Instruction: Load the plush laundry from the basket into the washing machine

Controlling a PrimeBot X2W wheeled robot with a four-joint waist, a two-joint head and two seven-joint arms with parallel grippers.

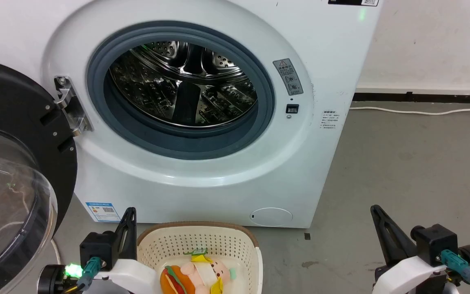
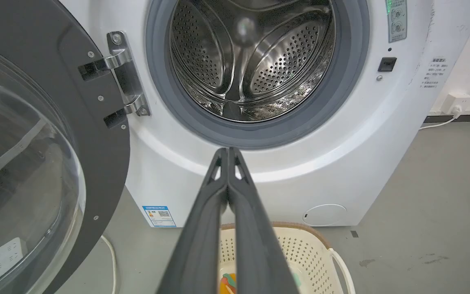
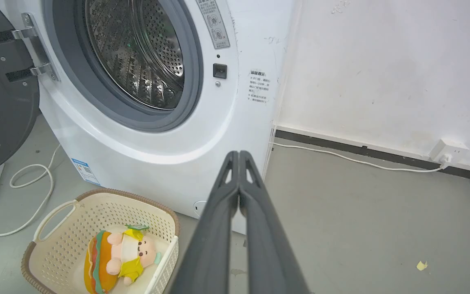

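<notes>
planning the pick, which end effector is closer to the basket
The left end effector, right beside the basket's left rim. The right end effector stands apart, with grey floor between it and the basket.

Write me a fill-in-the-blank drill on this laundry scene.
The pink-faced plush doll lies inside the cream perforated plastic ____.
The black-rimmed clear domed door of the large white front-loading washing machine stands ____.
The left claw and right claw are both ____.
Missing: basket; open; shut.
</notes>
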